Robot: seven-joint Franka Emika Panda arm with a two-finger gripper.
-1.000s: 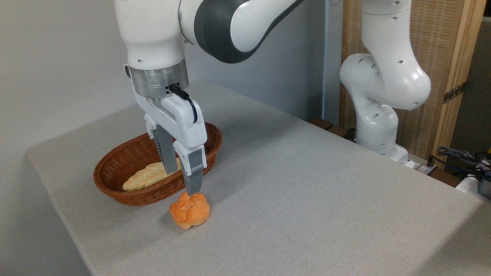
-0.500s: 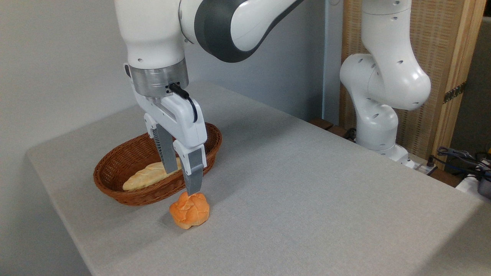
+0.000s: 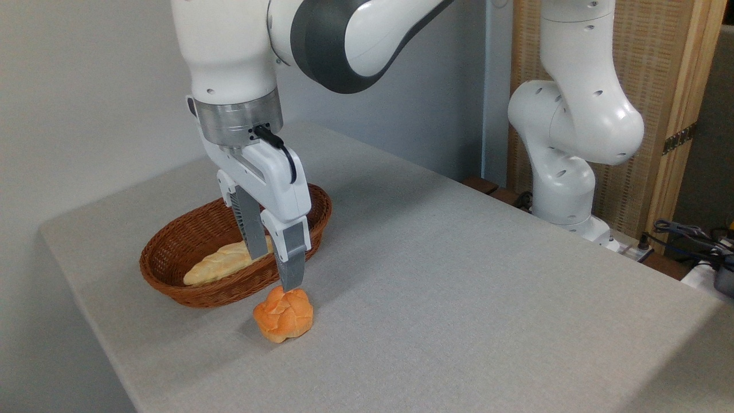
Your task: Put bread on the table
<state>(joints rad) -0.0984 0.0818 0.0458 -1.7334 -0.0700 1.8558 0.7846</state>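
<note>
Bread (image 3: 225, 263) lying in basket (image 3: 172, 275) behind open, empty end effector (image 3: 274, 269); risk: clipping round roll (image 3: 284, 314) just below, knocking it across tabletop (image 3: 459, 275).

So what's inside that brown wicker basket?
One long plaited loaf, pale golden, lies along the floor of the wicker basket. The end effector's fingers cover its right end, and the near rim hides the floor just behind it, so anything lying there can't be seen.

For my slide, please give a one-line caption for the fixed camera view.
Open gripper above the round roll on the table; the long plaited bread lies in the wicker basket.
</note>
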